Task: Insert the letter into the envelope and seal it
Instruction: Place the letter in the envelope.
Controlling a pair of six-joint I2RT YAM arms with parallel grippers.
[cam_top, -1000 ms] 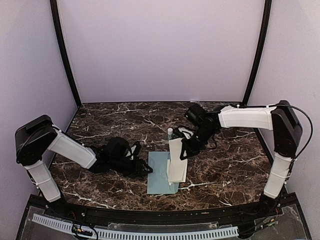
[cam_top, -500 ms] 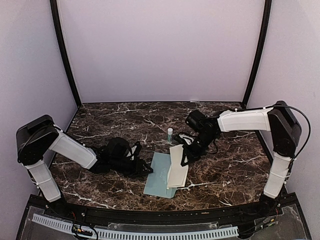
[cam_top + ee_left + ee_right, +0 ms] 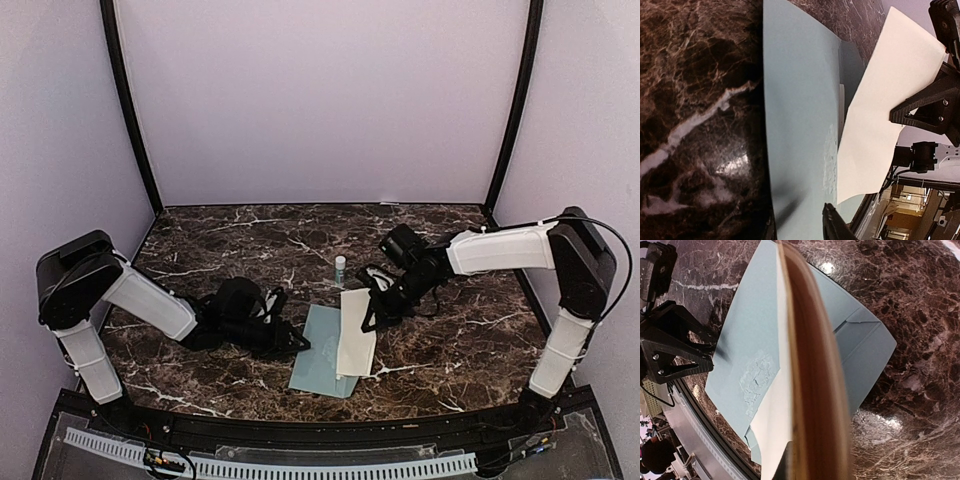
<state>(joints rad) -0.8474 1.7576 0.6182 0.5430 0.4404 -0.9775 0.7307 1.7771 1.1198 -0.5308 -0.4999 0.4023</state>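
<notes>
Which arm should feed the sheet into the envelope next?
Right. The right fingers grip the cream paper letter, held over the pale grey-teal paper envelope; the left fingers only rest at the envelope's left edge.

Soft light; glare spots on the marble table [image 3: 920, 340]; near edge of the letter [image 3: 815, 390] blurred.

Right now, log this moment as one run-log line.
phase: insertion | right gripper: shut on letter, held over envelope | left gripper: at envelope edge, grip unclear | letter: not yet inside | seal: not done
</notes>
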